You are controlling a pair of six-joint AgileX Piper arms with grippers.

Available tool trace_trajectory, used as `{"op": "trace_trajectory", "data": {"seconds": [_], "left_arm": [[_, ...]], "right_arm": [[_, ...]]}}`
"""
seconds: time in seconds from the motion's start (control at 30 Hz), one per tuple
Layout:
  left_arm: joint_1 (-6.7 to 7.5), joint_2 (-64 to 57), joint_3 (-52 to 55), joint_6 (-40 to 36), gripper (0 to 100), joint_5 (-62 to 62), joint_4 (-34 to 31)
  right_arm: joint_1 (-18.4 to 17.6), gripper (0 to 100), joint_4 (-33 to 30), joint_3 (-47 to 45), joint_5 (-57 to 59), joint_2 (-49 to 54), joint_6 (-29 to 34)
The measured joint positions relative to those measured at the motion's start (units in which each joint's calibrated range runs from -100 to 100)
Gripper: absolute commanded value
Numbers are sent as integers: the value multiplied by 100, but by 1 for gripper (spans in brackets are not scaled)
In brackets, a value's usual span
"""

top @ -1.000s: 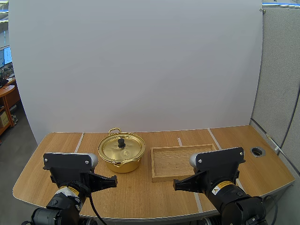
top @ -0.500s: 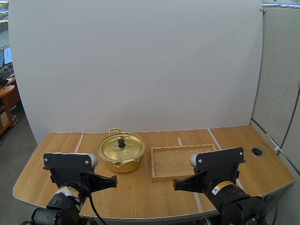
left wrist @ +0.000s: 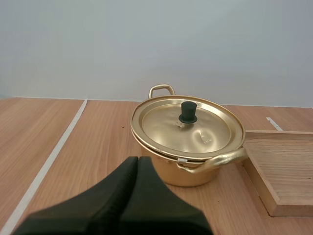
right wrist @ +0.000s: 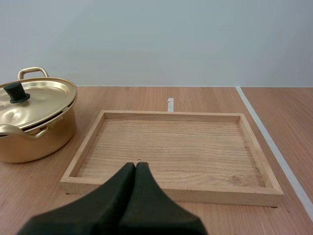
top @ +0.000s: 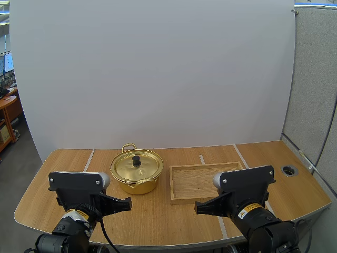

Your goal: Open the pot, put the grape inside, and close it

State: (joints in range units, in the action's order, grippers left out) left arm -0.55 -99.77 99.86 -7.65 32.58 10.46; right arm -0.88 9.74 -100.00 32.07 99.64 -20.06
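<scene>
A golden pot [top: 136, 172] stands on the table with its lid [top: 136, 164] on; the lid has a black knob [top: 136, 159]. My left gripper [top: 128, 201] hovers near the table's front edge, short of the pot, its fingers lying together with nothing in them. In the left wrist view the pot [left wrist: 188, 142] sits just beyond my shut left gripper [left wrist: 138, 160]. My right gripper [top: 198, 208] is at the front edge of the wooden tray [top: 206, 182], also shut on nothing. The right wrist view has my right gripper [right wrist: 135, 165] over the tray's [right wrist: 171, 151] near rim, the pot [right wrist: 34, 120] beside it.
The wooden tray holds nothing. White tape lines [top: 88, 159] run across the tabletop, and a round cable hole [top: 289, 170] sits near the right edge. A white backdrop stands behind the table.
</scene>
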Motion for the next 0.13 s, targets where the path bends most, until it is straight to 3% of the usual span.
{"op": "trace_trajectory", "data": {"seconds": [0.13], "left_arm": [[0,0,0,0,0,0,0]], "right_arm": [[0,0,0,0,0,0,0]]}}
